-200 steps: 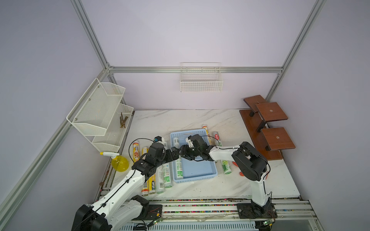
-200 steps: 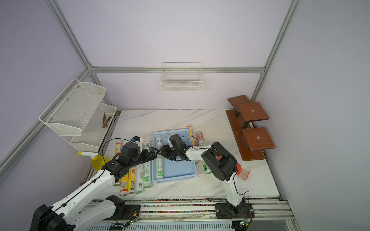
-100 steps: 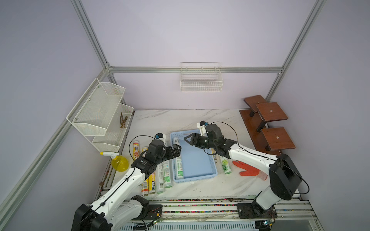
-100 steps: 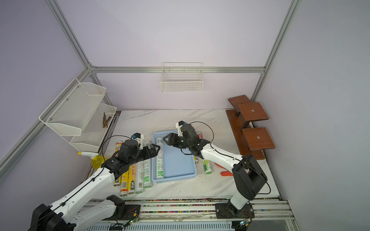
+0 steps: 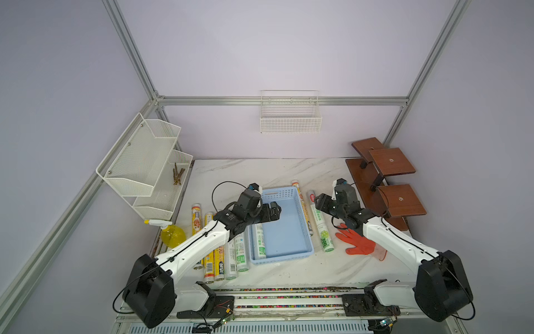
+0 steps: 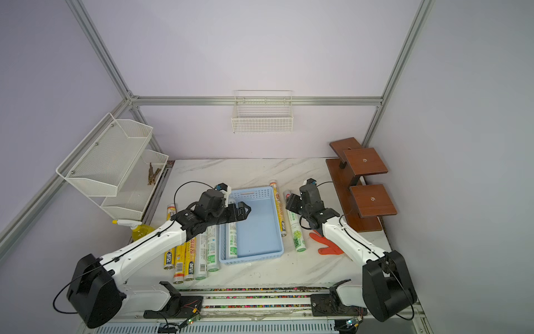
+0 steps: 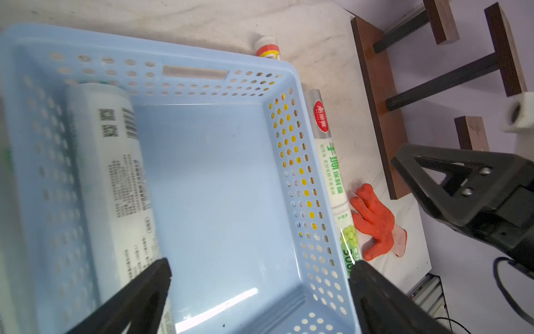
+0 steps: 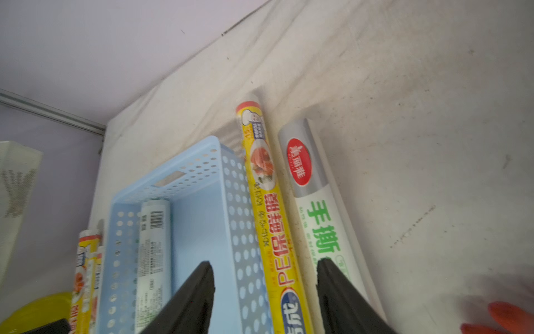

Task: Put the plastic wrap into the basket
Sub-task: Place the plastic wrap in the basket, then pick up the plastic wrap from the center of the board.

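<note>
Nearest us, a row of rolls (image 5: 221, 260) lay left of the basket (image 5: 281, 258). One roll (image 5: 260, 243) hugged its left wall inside, the rest free. Beyond, our left claw (image 5: 275, 208) gaped above it. Our right claw (image 5: 318, 201) hung parted over two rolls (image 5: 322, 231) outside the right wall.

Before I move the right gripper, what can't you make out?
Yellow and white plastic-wrap rolls beside the light-blue perforated basket: left arm hides part, both top views.
White roll inside the basket: print blurred, left wrist view.
Right gripper: gap to the yellow roll unclear, right wrist view.
Brown bits in white mesh rack: too small, top views.
</note>
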